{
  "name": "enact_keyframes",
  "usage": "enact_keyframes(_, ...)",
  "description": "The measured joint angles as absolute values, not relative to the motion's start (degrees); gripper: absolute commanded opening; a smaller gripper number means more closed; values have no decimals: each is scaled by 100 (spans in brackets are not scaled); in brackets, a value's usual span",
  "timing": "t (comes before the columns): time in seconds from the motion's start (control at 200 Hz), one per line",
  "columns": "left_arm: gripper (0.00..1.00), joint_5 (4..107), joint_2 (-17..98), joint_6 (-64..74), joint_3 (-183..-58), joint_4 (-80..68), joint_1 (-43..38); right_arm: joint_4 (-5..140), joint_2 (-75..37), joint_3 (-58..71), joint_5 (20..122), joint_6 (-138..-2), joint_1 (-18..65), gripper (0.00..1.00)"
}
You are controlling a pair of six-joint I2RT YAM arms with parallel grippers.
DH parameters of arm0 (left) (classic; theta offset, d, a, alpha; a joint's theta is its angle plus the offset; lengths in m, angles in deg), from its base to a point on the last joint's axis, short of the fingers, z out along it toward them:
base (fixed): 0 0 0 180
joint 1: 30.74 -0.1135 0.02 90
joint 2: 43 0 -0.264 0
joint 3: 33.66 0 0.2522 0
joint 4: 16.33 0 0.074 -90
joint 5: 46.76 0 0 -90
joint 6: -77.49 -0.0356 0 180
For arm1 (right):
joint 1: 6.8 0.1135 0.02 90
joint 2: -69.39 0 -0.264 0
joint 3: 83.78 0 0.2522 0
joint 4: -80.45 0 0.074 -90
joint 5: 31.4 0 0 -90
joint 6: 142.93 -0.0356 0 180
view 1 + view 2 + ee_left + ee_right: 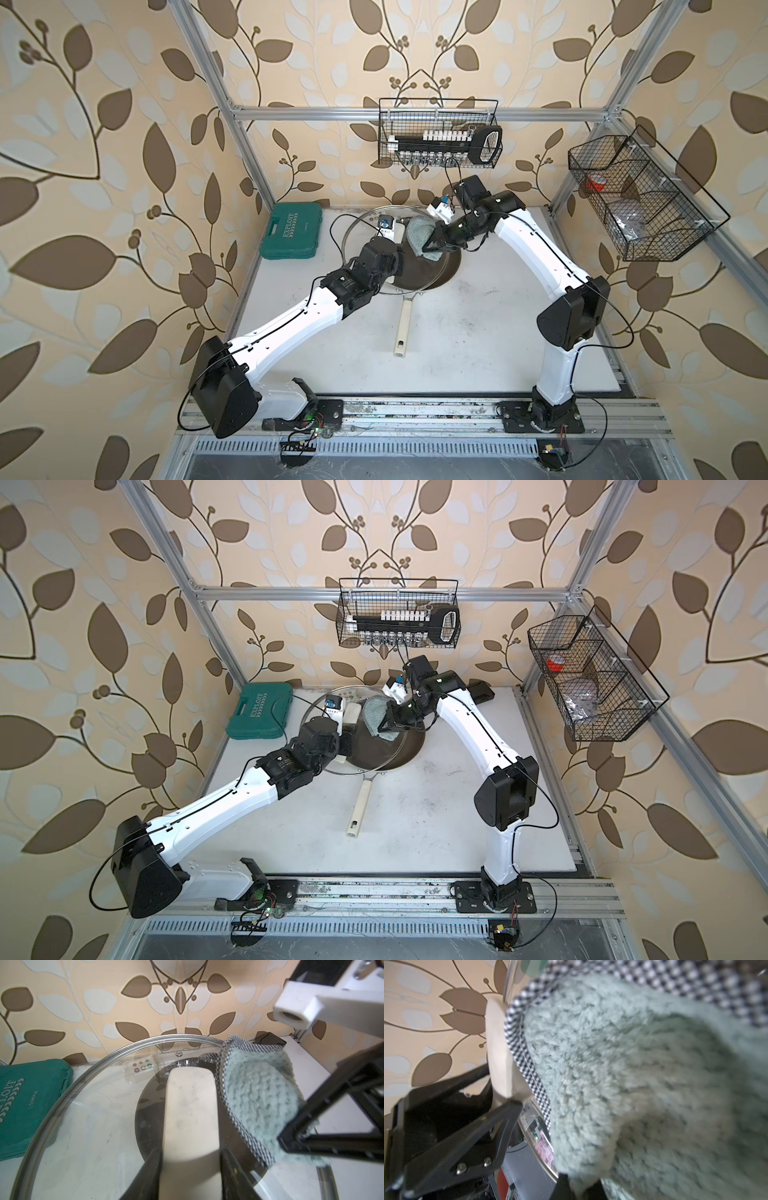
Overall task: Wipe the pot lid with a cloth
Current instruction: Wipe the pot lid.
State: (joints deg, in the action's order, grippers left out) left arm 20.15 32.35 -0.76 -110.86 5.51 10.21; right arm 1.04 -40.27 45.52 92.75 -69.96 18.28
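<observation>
**Left wrist view: cloth on the glass, wipe in hand**

Your left pincer (191, 1159) is clamped on the handle (190, 1105) of the lid (97, 1126), holding it tilted over the pan (452, 266). Whether the low rim touches the pan, you cannot tell. Your right pincer (288, 1142) is closed on the cloth (259, 1101), which lies against the glass just beside the handle.

This looks like the wiping stroke itself. Next, sweep the cloth toward the rim with steady pressure and steer clear of the handle. The toolbox (291, 230) sits near the lid's left edge. The table (478, 332) in front gives you open room.
</observation>
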Motion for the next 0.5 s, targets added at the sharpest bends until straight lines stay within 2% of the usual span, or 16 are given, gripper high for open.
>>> enact_keyframes(0.29, 0, 2004, 3298, -13, -11086, 415, 1021, -47, -3157, 3711, 9179, -6959, 2296, 0)
enact_keyframes(0.5, 0, 2004, 3300, 22, -11086, 359, 1021, -86, -3142, 3722, 9124, -6933, 2199, 0)
